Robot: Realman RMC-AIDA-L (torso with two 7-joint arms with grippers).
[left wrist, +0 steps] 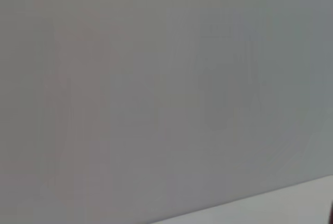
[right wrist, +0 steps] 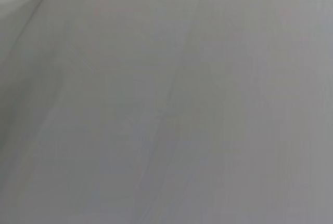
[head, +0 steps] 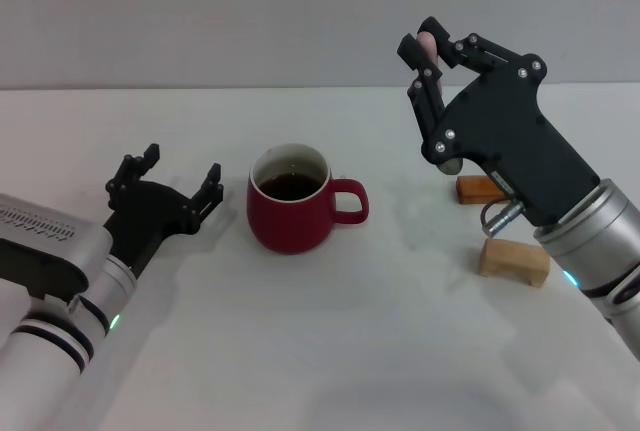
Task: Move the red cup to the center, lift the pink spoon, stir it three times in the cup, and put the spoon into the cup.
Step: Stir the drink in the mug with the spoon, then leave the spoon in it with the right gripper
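Observation:
In the head view the red cup [head: 290, 216] stands upright near the table's middle, dark liquid inside and its handle turned to the right. My left gripper [head: 182, 167] rests open just left of the cup, apart from it and holding nothing. My right gripper [head: 425, 43] is raised high to the right of the cup and shut on the pink spoon [head: 427, 44]. The spoon's pale pink handle end shows between the fingertips, and a grey rounded part [head: 447, 163] peeks out lower beside the gripper body. Both wrist views show mostly a plain grey surface.
A reddish-brown block [head: 476, 189] and a tan wooden block [head: 513, 259] lie on the white table [head: 300, 351] at the right, under and behind my right arm. A grey wall stands behind the table.

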